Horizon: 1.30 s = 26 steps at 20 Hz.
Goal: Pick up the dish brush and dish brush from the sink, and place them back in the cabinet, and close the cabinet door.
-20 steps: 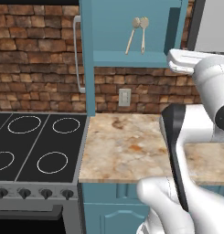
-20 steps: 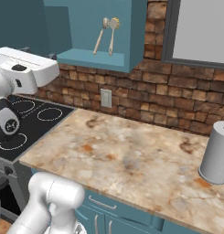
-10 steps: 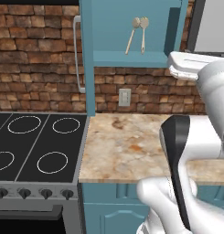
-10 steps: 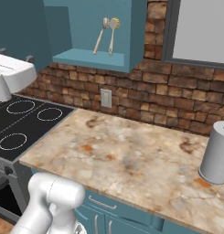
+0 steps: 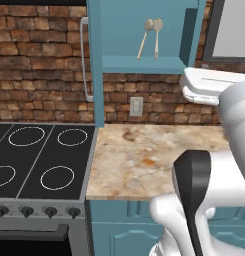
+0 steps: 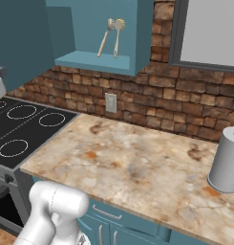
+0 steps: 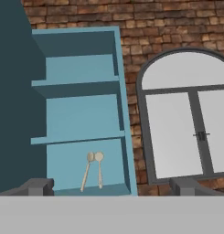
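Observation:
Two dish brushes (image 7: 87, 176) (image 7: 99, 168) with pale handles lean side by side against the back of the cabinet (image 7: 81, 119), on its lowest shelf. The left base view shows the same pair of brushes (image 5: 144, 44) (image 5: 157, 39), and so does the right base view (image 6: 105, 42) (image 6: 117, 37). The cabinet door (image 7: 13, 96) stands swung open to the left, and its silver bar handle (image 5: 84, 60) is visible. My gripper (image 7: 112, 188) is open and empty, well back from the cabinet and facing it. The sink is out of view.
A black stovetop (image 5: 39, 160) lies left of the marbled counter (image 5: 144, 155). A wall outlet (image 5: 136, 106) sits on the brick wall below the cabinet. A grey cylinder (image 6: 226, 160) stands on the counter at the right. An arched window (image 7: 186, 123) is right of the cabinet.
My arm has swung away from the cabinet, sliding left almost out of the right base view and slightly lower in the left base view. The brushes and the door have not moved.

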{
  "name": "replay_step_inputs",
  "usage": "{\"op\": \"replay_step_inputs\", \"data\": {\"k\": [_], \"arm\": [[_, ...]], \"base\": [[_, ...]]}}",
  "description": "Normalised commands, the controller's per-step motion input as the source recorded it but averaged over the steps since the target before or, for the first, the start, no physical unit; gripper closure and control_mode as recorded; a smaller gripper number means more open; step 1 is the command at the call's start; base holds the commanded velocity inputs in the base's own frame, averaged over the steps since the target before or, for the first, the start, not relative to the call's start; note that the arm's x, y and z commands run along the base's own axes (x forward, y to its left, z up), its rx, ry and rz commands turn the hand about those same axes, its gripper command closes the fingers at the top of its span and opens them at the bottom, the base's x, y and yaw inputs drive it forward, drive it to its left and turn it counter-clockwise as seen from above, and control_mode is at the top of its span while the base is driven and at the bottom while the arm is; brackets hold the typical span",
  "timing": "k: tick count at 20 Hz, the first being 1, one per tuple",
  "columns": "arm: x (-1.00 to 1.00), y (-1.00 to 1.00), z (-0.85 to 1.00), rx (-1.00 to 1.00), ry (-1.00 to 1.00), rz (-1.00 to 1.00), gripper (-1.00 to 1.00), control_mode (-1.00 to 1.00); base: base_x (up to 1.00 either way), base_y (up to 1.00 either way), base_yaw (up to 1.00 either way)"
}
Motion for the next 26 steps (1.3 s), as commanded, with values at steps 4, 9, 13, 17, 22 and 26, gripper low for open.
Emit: {"op": "replay_step_inputs", "data": {"k": [4,9,13,17,22,26], "arm": [[-0.36,0.44,0.0,0.0,0.02,0.02,-1.0,-1.0],[-0.21,0.48,0.0,0.0,0.03,0.03,-1.0,-1.0],[-0.1,0.47,0.0,0.0,0.03,0.03,-1.0,-1.0],[-0.01,0.39,-0.02,0.0,0.02,0.04,-1.0,-1.0],[0.0,0.36,-0.17,0.0,0.01,0.05,-1.0,-1.0],[0.0,0.33,-0.3,-0.01,0.0,0.07,-1.0,-1.0]], "base": [[0.0,0.0,0.0],[0.0,0.0,0.0],[0.0,0.0,0.0],[0.0,0.0,0.0],[0.0,0.0,0.0],[0.0,0.0,0.0]]}}
